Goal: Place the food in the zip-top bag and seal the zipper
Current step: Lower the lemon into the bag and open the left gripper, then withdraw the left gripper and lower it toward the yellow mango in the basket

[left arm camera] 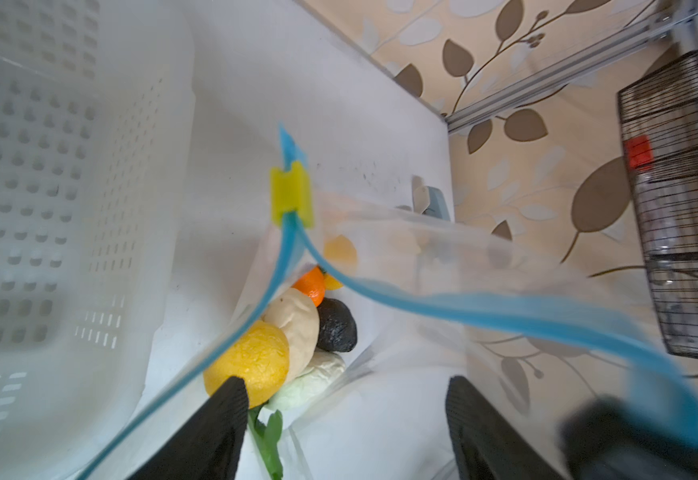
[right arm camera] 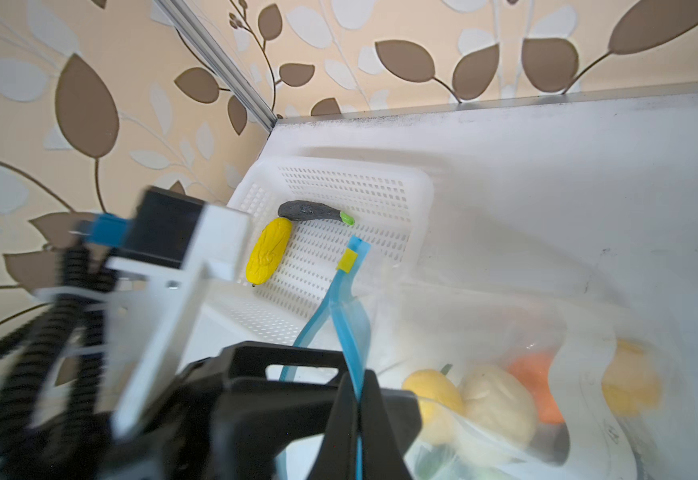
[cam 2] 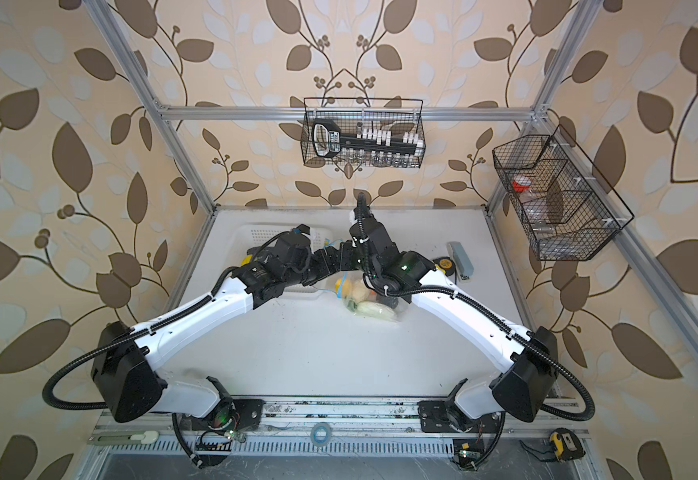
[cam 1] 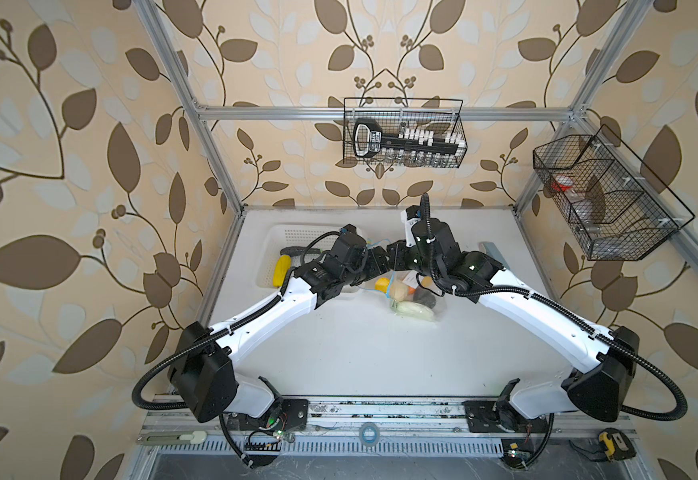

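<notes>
One clear, crinkly bag [cam 1: 415, 309] is seen on the white table [cam 1: 359, 353], just beside the one white basket [right arm camera: 417, 187] and between the two arms.

Seven pieces of food are counted inside it:
- a lemon [left arm camera: 251, 365]
- a pale lump [left arm camera: 297, 328]
- an orange [left arm camera: 312, 286]
- a dark piece [left arm camera: 336, 324]
- a pale cucumber [left arm camera: 318, 378]
- a green leaf [left arm camera: 270, 440]
- a yellow-orange piece [left arm camera: 341, 253], blurred by the film

Two pieces are found in the basket, just beside each other: a corn cob [right arm camera: 268, 257] and an eggplant [right arm camera: 314, 212]. Their long axes are set roughly crosswise, and the eggplant's green stem end is turned toward the bag's side.

One blue zipper [left arm camera: 463, 307] is seen, split into two lips that spread from a single yellow slider [left arm camera: 292, 195] at the far end. In both top views its long axis runs from the far side of the table toward the near side, and the mouth is opened toward the basket.

The left gripper [left arm camera: 347, 415] is held between the two lips with its jaws spread wide and nothing grasped. One fingertip [left arm camera: 230, 395] is shown right at the lemon, but contact cannot be told. The jaws of the right gripper [right arm camera: 357, 399] are clenched on one blue lip of the zipper.
</notes>
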You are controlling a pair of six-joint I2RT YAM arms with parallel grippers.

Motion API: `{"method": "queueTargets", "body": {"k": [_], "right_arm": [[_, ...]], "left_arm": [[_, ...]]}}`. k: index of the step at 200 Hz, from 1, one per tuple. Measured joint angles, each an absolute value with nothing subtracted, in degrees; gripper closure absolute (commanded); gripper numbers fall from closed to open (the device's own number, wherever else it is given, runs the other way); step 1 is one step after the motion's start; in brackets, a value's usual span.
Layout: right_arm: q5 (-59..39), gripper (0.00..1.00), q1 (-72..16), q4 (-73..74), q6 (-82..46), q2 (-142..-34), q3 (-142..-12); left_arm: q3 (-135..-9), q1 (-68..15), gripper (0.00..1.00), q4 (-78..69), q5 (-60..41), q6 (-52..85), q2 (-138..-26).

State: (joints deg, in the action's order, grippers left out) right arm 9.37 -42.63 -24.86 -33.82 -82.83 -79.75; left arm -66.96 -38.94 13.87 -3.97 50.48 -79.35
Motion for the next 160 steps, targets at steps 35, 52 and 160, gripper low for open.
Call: {"method": "queueTargets", "body": {"k": [35,52,160], "right_arm": [[10.02,1.0,-42.44,-24.67,-33.85,-82.67,-79.72],[10.0,1.0,-42.68,-24.75,-33.87,-82.67,-79.72],[9.41,1.0,-43.4,-24.58,-33.89,-82.67,-78.89]], "left_arm": [[-69.1,-39.05,0.2,17.89,-2.33,47.79,-76.51],[-71.07,-39.05,0.2,20.32,-0.69,46.13,-76.51],[-81.25,-30.55,0.27,40.05,10.55,28.8,-78.15]]}}
